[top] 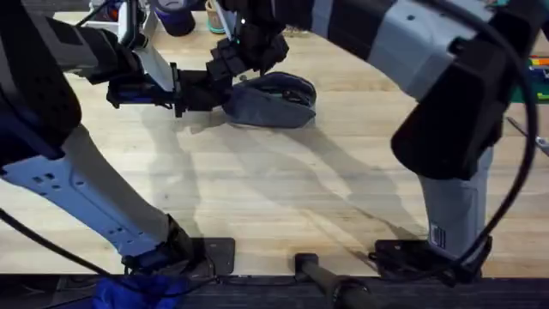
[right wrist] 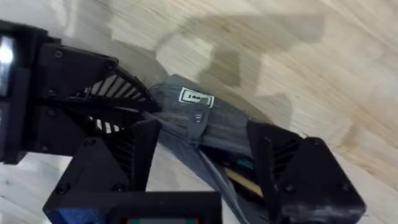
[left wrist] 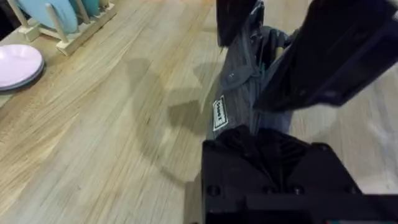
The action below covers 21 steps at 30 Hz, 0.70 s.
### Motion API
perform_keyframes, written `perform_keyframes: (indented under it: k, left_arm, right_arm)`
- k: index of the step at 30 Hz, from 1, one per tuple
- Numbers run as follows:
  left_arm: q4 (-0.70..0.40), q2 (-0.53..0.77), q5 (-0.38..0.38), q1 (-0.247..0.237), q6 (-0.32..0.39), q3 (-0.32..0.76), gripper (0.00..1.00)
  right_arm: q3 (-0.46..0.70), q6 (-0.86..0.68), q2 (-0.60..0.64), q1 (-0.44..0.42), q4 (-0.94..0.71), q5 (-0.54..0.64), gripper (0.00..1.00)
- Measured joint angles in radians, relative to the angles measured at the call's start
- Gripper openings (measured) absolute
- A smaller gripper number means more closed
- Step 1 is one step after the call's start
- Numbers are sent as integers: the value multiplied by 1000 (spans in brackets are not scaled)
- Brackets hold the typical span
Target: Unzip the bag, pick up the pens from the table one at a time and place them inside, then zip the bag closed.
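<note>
From overhead, the bag (top: 273, 100) lay on the far middle of the table (top: 283, 197), both arms meeting over it. The left gripper (top: 214, 93) reached in from the left and met the bag's left end, while the right gripper (top: 249, 53) came down on it from the far side; whether either pair of fingers was spread or pressed together could not be told from there.

The left wrist view gave what the overhead hid: the bag (left wrist: 239, 93) gathered into the left gripper (left wrist: 264, 140), which pinched the fabric of its end, a small white label (left wrist: 219, 114) on its side.

The right wrist view showed the bag (right wrist: 211, 127) lying between the spread fingers of the right gripper (right wrist: 205, 165), its zipper mouth parted, with a yellow pen (right wrist: 245, 180) inside.
</note>
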Motion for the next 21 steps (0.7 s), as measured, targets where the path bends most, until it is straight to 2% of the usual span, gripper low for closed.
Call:
perform_keyframes:
  k: [4, 10, 21]
  left_arm:
    - [2, 0, -7, 0, 0, 0, 43]
    - [3, 0, -6, 0, 0, 0, 43]
    - [3, 0, -6, -2, 0, 0, 43]
  right_arm:
    - [0, 0, 19, -2, 10, -16, 819]
    - [0, 0, 19, -3, 21, -34, 670]
    - [0, 4, 19, 1, 28, -62, 287]
